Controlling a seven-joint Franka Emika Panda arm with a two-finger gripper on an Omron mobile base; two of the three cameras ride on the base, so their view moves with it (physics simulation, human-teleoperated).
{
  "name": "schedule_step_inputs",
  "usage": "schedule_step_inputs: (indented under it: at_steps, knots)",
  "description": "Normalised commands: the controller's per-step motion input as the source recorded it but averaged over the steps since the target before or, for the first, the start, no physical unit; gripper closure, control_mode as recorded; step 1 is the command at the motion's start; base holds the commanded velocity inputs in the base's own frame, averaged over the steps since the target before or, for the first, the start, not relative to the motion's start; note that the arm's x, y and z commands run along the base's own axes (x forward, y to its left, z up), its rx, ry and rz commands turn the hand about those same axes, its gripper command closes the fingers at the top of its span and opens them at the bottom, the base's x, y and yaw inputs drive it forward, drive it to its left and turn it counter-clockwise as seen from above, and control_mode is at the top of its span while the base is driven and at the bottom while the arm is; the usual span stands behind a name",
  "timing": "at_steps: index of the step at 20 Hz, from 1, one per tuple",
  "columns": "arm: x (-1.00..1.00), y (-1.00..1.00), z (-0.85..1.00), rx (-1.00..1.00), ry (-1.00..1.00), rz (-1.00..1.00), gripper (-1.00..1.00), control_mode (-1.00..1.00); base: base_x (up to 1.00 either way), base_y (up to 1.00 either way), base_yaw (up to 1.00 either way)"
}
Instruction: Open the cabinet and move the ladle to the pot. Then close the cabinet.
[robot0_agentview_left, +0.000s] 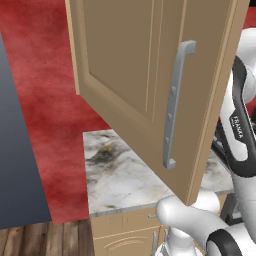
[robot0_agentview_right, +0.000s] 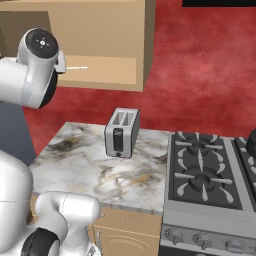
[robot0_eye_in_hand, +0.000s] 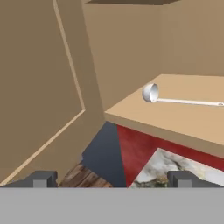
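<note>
Red kitchen wall backs a marbled counter (robot0_agentview_right: 85, 165) with a silver toaster (robot0_agentview_right: 121, 132) and, right of it, the stove (robot0_agentview_right: 200, 172). Above, the cabinet (robot0_agentview_left: 135, 75) door hangs swung open; the white ladle (robot0_eye_in_hand: 175, 98) lies on its shelf. The gripper (robot0_eye_in_hand: 113, 178) faces it, jaws wide and empty.

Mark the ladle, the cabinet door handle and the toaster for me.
ladle (robot0_eye_in_hand: 151, 92), hand view, on its bowl.
cabinet door handle (robot0_agentview_left: 172, 107), left base view, middle of the silver bar.
toaster (robot0_agentview_right: 120, 136), right base view, its front face.
</note>
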Motion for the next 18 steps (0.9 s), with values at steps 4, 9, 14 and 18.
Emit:
schedule_step_inputs:
  at_steps: [4,9,14,18]
  knots:
    - [0.43,0.34,0.00,0.00,0.04,-0.04,-1.00,-1.00,0.00,0.00,0.00]
    - [0.43,0.27,0.00,0.00,0.01,-0.02,-1.00,-1.00,0.00,0.00,0.00]
    - [0.38,0.11,-0.02,0.00,0.00,-0.02,-1.00,-1.00,0.00,0.00,0.00]
    - [0.29,0.05,-0.09,0.00,0.00,-0.01,-1.00,-1.00,0.00,0.00,0.00]
